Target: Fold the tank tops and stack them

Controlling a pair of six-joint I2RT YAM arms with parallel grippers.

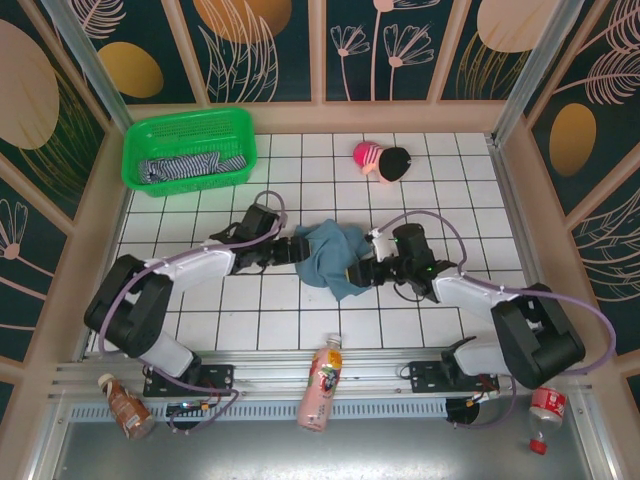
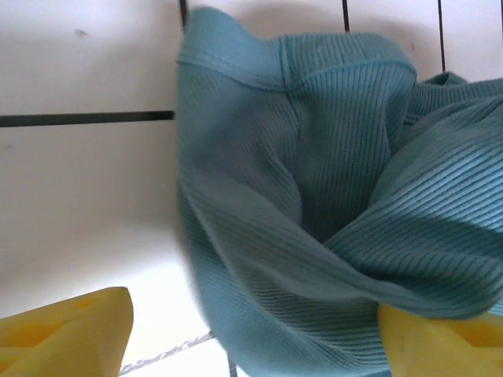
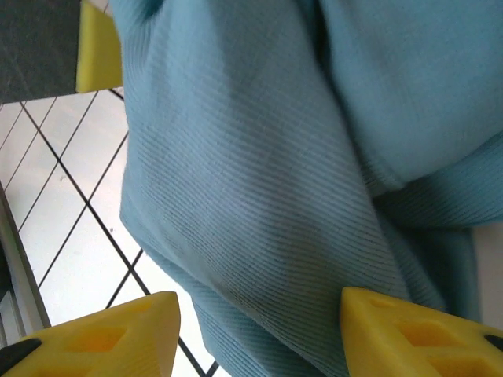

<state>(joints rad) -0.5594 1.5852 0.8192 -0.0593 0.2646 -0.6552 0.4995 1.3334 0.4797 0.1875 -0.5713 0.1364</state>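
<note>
The blue-grey tank top point(image 1: 332, 258) lies crumpled in a heap on the tiled table point(image 1: 250, 310), between my two grippers. My left gripper point(image 1: 300, 250) meets it from the left. In the left wrist view this gripper point(image 2: 255, 345) stands open, with ribbed folds of the top point(image 2: 314, 181) lying between the yellow fingers point(image 2: 71, 338). My right gripper point(image 1: 365, 266) meets the heap from the right. In the right wrist view it point(image 3: 259, 338) is open too, the cloth point(image 3: 259, 173) hanging between its fingertips point(image 3: 416, 334). The striped tank top point(image 1: 185, 166) lies bunched in the green basket point(image 1: 190, 125).
The green basket sits at the back left corner. A pink-and-black toy point(image 1: 382, 161) lies at the back, right of centre. Bottles point(image 1: 322, 382) lie on the rail at the near edge, outside the tiles. Wooden walls point(image 1: 100, 215) border the table.
</note>
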